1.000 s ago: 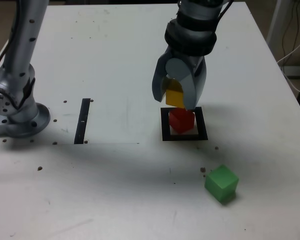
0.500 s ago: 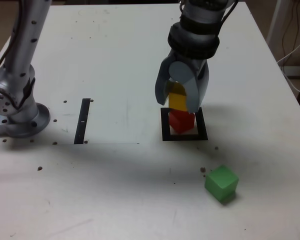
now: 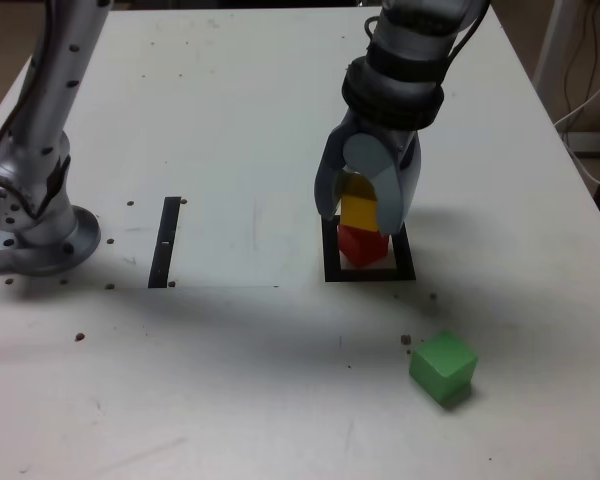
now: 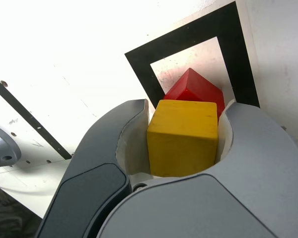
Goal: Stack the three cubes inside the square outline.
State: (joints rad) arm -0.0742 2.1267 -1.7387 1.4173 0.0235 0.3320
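Exterior view has the end effector (image 3: 365, 212) clamped on the yellow cube (image 3: 359, 212), now lower and a touch further right than a second ago, so stacking looks close. Red cube (image 3: 362, 246) sits in the square outline (image 3: 405, 262); green cube (image 3: 443, 367) waits near right.

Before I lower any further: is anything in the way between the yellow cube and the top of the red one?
Nothing visible stands between them. The yellow cube is between the fingers, and the red cube sits inside the square outline. The green cube lies outside it, off the path.
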